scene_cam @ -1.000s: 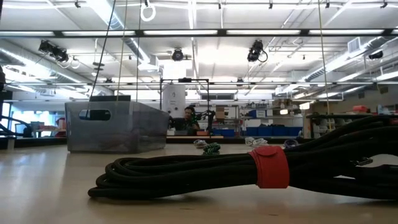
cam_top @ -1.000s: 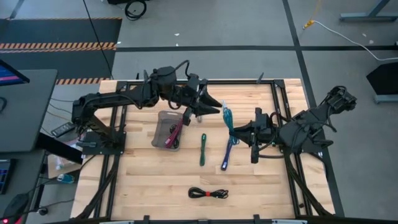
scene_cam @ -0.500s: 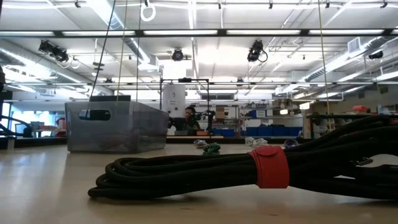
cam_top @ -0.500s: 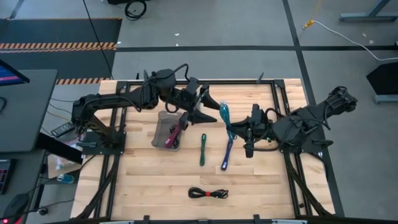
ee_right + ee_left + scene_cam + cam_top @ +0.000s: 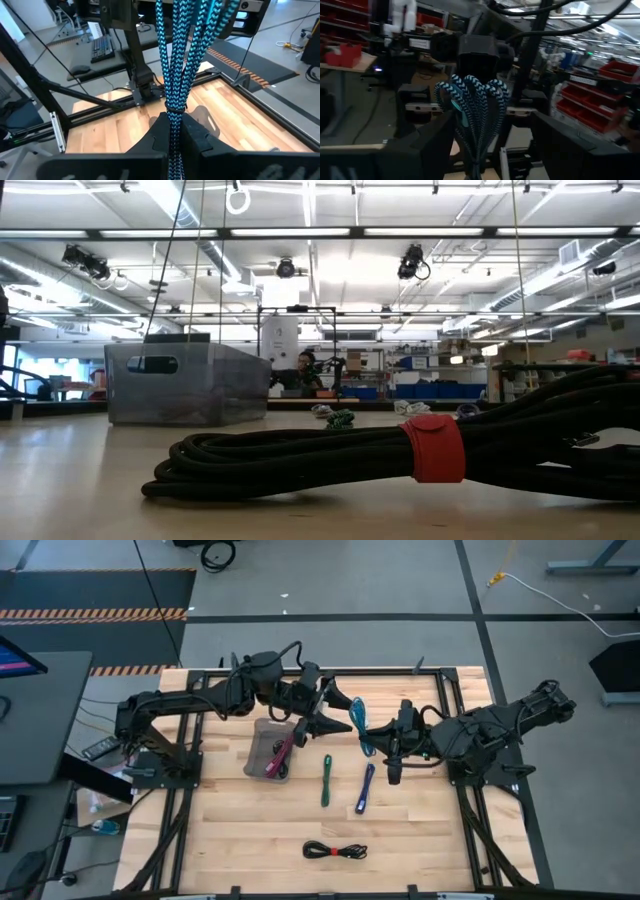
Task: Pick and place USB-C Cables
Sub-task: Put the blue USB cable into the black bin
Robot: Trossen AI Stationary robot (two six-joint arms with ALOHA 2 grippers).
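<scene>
- Aloft, the right gripper (image 5: 372, 732) is clenched on the teal cable (image 5: 362, 728), lifted between the arms; the left gripper (image 5: 338, 715) stands spread wide just beside it, holding nothing
- Already done, I judge: magenta and other cables lie in the grey tray (image 5: 258, 762)
- Left: the green cable (image 5: 326, 781), purple cable (image 5: 364, 788) and black cable (image 5: 335, 851) on the table (image 5: 420, 840)

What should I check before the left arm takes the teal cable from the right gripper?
1. Right gripper shut on the teal cable: ok.
2. Left gripper open to receive it: ok.
3. Cable lifted off the table: ok.
4. Cable between the left fingers: not yet.
5. Grey tray in place beside the left gripper: ok.
6. Free room inside the tray: cannot tell.
</scene>
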